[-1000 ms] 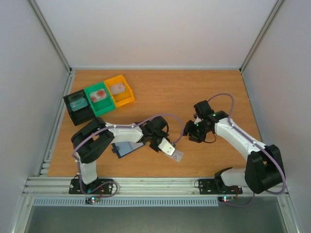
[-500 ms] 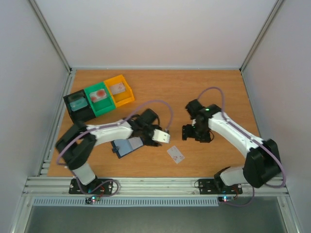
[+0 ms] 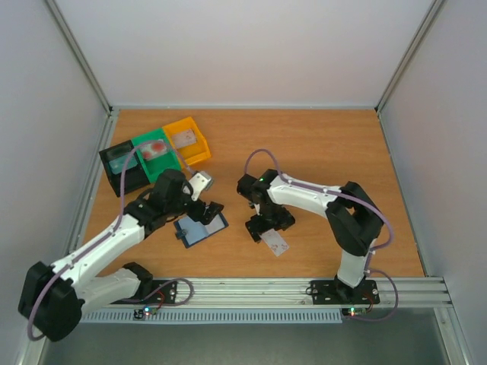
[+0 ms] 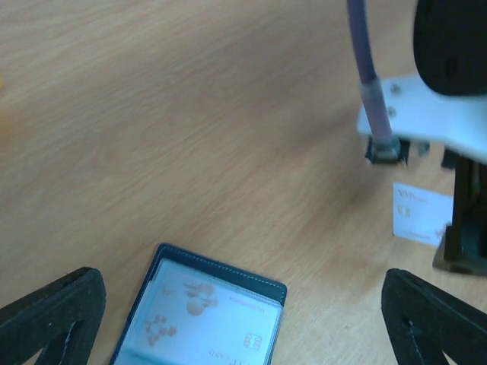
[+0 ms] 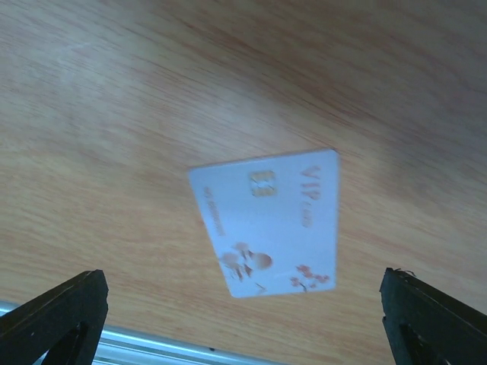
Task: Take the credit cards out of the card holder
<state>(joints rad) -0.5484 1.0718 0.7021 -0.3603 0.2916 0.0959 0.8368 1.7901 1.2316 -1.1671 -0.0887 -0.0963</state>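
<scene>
The card holder lies open on the table, dark navy, with a pale credit card with reddish marks in its clear inner pocket. My left gripper hovers well above the holder's far edge, open, with nothing between its fingers. A second pale credit card lies loose on the wood near the front edge. My right gripper hangs over this loose card, open and empty, its fingertips standing wide on either side. The loose card also shows in the left wrist view beside the right arm.
Three bins stand in a row at the back left: black, green and yellow, each holding a card. The metal rail runs along the front edge, close to the loose card.
Both grippers have opened. The left let go of the pale card near the front edge and swung back left over the holder. The right arm moved left and down over that card.
</scene>
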